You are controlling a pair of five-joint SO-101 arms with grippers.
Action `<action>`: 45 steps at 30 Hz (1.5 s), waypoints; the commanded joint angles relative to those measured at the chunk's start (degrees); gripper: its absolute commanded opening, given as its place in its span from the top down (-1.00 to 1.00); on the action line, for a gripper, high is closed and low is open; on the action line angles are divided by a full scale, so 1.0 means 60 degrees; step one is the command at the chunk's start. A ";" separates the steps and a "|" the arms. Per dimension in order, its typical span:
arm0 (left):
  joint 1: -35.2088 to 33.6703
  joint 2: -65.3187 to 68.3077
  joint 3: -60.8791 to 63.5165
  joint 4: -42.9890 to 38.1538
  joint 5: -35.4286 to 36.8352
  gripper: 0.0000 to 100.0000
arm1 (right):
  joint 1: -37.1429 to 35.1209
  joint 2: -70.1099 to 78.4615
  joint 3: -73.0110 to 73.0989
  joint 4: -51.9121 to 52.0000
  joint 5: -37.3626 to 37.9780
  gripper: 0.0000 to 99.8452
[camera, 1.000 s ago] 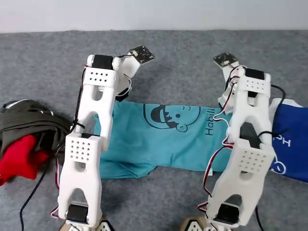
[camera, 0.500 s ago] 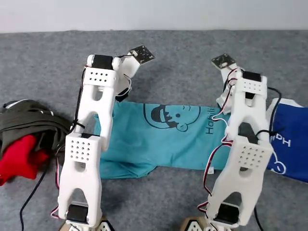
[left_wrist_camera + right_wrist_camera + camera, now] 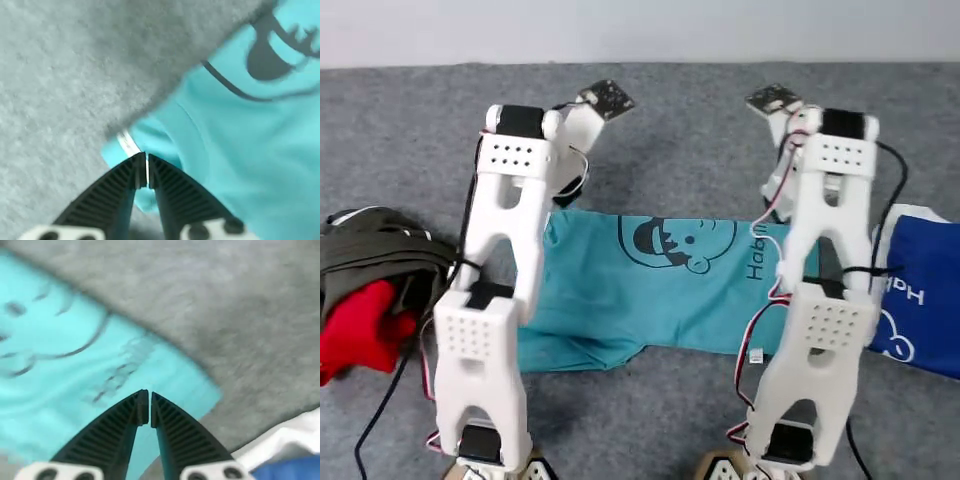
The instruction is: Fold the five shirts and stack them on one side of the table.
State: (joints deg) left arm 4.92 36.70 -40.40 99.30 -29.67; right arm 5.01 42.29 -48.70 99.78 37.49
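Teal shirt point(image 3: 650, 290) – soft, smooth knit with a dark cartoon print on the chest – lies spread flat across the middle of the table point(image 3: 700, 140), between the two white arms, its near hem rumpled into a loose fold. The table's cover is a grey, felt-like nap.

The left gripper point(image 3: 146, 170) sits at the shirt's far corner on its own side, ribbed black jaws brought together to a hair's gap, the tip raised above the pale hem edge there. Whether any cloth is nipped cannot be told. The right gripper point(image 3: 149, 407) is likewise closed to a thin slit, poised over the shirt's far corner on the right side, near the printed lettering – no fabric visibly caught.

To the right, a blue shirt point(image 3: 920, 290) lies flat, a little apart from the teal one. At the left edge lies a bunched heap: dark grey shirts point(image 3: 380, 255) over a red shirt point(image 3: 360, 325).
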 commanded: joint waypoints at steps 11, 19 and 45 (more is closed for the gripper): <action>-0.4484 -0.6359 0.5868 0.0220 0.0718 0.97 | -0.2381 -0.4344 0.4571 0.0505 -0.0967 0.96; -0.7780 -0.7663 0.6982 0.0190 0.0689 0.97 | -0.5751 -0.4974 0.5729 0.0344 -0.1055 0.96; -0.9949 -0.7648 0.7143 0.0029 -0.0278 0.97 | -1.0806 -0.2645 0.5700 -0.0462 -0.2198 0.78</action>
State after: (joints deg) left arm -54.51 -6.29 2.59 99.30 -30.99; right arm -59.43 25.93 -14.33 97.49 24.66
